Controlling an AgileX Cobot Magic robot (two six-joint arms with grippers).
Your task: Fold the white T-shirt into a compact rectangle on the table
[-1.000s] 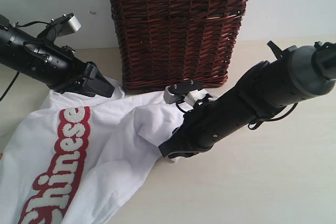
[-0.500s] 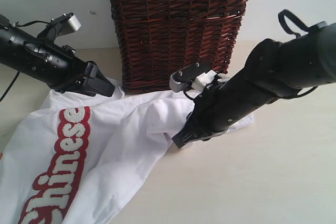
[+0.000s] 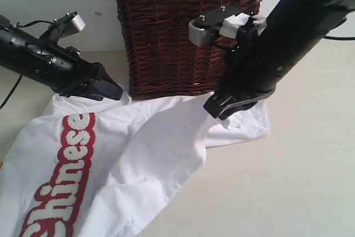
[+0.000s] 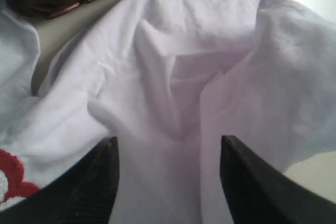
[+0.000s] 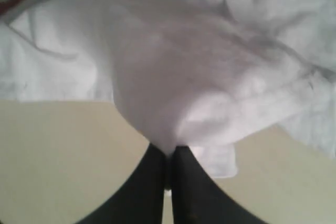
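Close behind, wicker basket (image 3: 183, 31); right end effector (image 3: 217, 109) pinches white T-shirt (image 3: 138, 154), left end effector (image 3: 116, 93) wide.

You see soft, even light in the exterior view, with faint shadows on the smooth pale beige tabletop (image 3: 288, 181). Both wrist views are blurred, tinting the crumpled white cotton T-shirt (image 4: 178, 77) mauve.

The white T-shirt (image 3: 127, 159) leaves the exterior view lower left, the wicker basket (image 3: 183, 31) at top.
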